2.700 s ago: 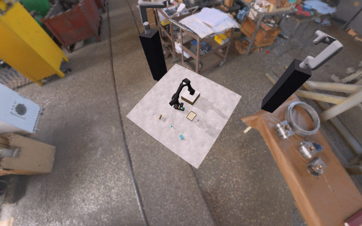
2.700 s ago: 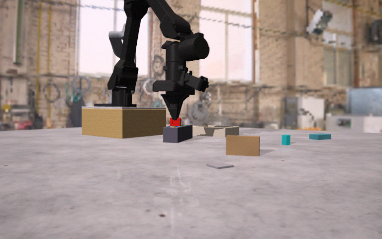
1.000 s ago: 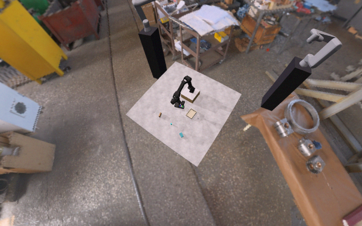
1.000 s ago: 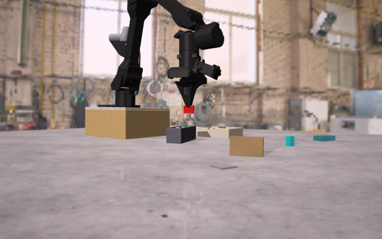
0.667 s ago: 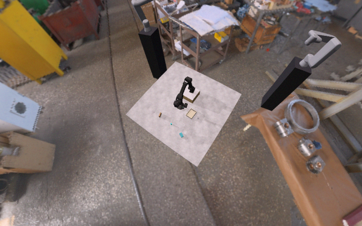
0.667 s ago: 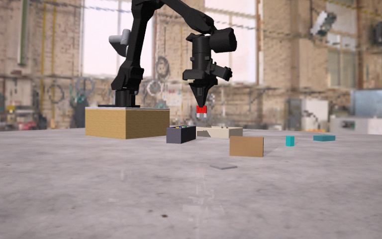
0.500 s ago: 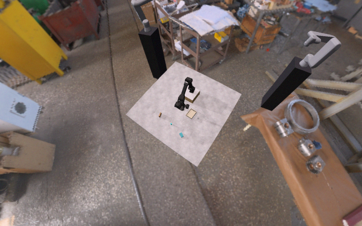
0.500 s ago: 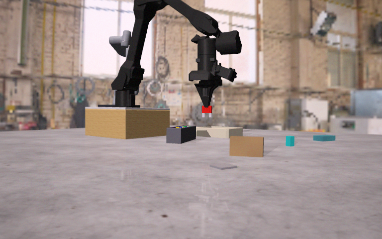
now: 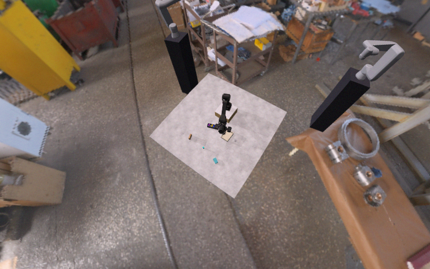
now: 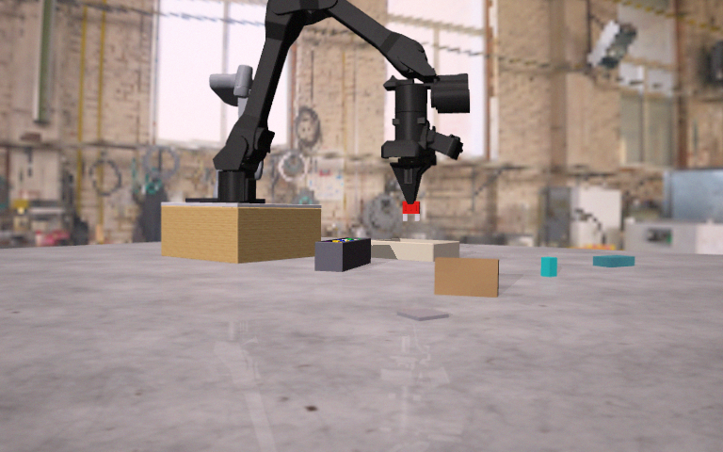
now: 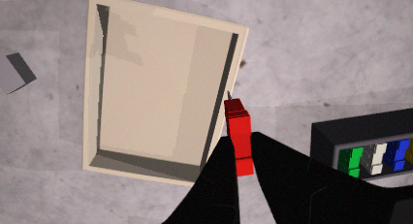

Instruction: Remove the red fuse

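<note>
Gripper [image 11: 240, 158] clamped on the red fuse [image 11: 238, 132], which I see hanging in the air over the tray's [image 11: 92, 88] right wall. Fuse is a plain red block with short metal legs, clear of the fuse block [image 11: 339, 132]. Mottled grey table top [image 10: 186, 347]; cluttered brick workshop behind.

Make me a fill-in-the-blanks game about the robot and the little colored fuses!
1. The gripper is shut on the ____ fuse.
2. In the wrist view, the fuse next to the white fuse, away from the blue fuse, is ____.
3. The held fuse hangs in the air ____ the table.
4. The beige tray has ____ fuses in it.

Missing words: red; green; above; no
</note>
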`<state>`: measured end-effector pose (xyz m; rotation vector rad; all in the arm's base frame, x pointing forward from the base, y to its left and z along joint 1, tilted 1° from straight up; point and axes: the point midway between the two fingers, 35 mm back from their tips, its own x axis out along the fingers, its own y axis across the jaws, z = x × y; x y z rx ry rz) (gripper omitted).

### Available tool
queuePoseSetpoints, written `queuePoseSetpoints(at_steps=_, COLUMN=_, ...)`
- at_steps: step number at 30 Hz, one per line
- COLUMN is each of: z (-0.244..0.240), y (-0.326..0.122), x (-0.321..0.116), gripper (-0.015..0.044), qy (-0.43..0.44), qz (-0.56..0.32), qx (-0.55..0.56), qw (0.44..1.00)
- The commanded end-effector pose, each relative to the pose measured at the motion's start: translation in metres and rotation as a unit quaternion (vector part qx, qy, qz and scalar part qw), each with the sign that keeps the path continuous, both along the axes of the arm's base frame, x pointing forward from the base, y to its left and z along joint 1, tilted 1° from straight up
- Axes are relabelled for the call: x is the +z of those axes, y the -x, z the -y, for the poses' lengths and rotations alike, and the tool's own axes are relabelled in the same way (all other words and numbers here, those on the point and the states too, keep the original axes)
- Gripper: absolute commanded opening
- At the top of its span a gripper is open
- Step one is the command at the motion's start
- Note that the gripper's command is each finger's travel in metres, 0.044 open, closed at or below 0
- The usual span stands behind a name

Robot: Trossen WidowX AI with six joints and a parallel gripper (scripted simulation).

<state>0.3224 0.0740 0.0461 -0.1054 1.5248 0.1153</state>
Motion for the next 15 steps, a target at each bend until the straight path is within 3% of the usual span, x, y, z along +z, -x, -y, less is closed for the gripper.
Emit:
queuePoseSetpoints(at_steps=1, z=-0.023, y=0.003, x=-0.002, gripper=0.0, qy=0.002, qz=-0.003, qx=-0.002, qw=1.0)
queuePoseSetpoints(at_steps=6, z=-0.047, y=0.008, x=-0.002, gripper=0.0, qy=0.001, qz=-0.003, qx=-0.002, qw=1.0)
queuePoseSetpoints(at_steps=15, z=-0.049, y=0.008, x=-0.009, gripper=0.0, qy=0.001, qz=-0.003, qx=-0.002, qw=1.0)
